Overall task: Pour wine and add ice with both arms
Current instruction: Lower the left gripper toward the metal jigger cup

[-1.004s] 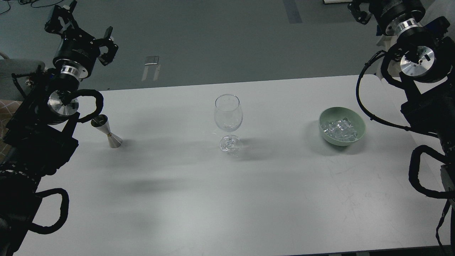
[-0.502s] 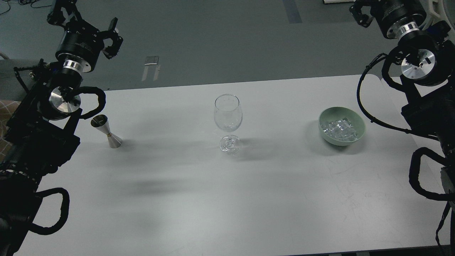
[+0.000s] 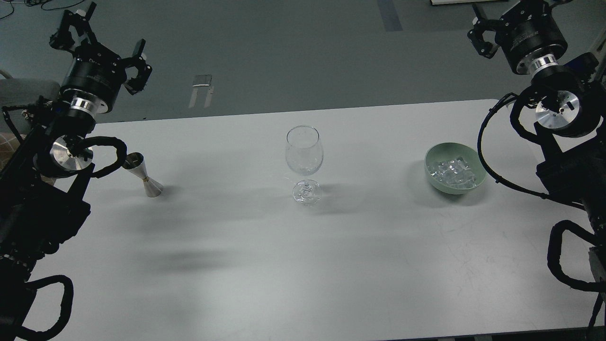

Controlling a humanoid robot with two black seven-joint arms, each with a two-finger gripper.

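both arms [image 3: 71, 109] further outward than before, wine glass [image 3: 304, 161] unmoved

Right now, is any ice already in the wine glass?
No, the wine glass looks empty, and the ice cubes all sit in the green bowl to its right.

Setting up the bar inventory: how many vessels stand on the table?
3: jigger at left, wine glass in the middle, green bowl of ice at right.
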